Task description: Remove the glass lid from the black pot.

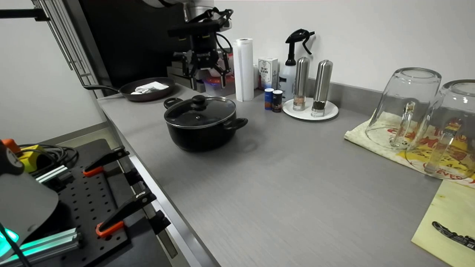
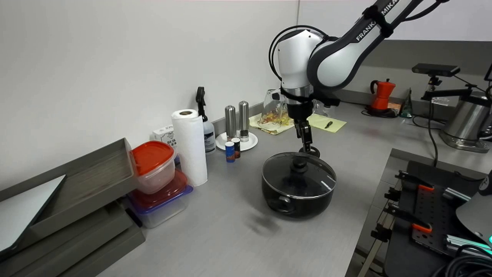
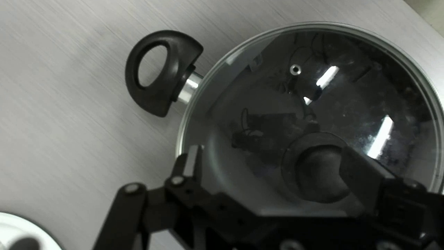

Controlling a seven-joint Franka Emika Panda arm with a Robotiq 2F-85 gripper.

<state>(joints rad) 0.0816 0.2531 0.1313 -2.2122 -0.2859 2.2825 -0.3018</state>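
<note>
The black pot [image 1: 200, 140] [image 2: 307, 207] stands upright on the grey counter in both exterior views. The glass lid [image 1: 215, 111] [image 2: 317, 169] lies flat on it, its black centre knob [image 1: 199, 103] [image 2: 299, 163] pointing up. In the wrist view the lid [image 3: 350, 100] fills the middle and right, and one side handle of the pot [image 3: 177, 73] sticks out at upper left. My gripper [image 1: 208, 79] [image 2: 306, 146] [image 3: 272, 156] is wide open and empty, pointing down above the lid. In the wrist view the right finger partly covers the knob [image 3: 321, 173]; the left finger is over the lid's rim.
A frying pan [image 1: 128, 89] with a white cloth lies beyond the pot. A paper towel roll [image 1: 243, 70], a spray bottle [image 1: 287, 79] and two steel mills on a white plate [image 1: 311, 115] stand along the wall. Upturned glass mugs [image 1: 400, 107] and plastic containers [image 2: 157, 169] also stand there.
</note>
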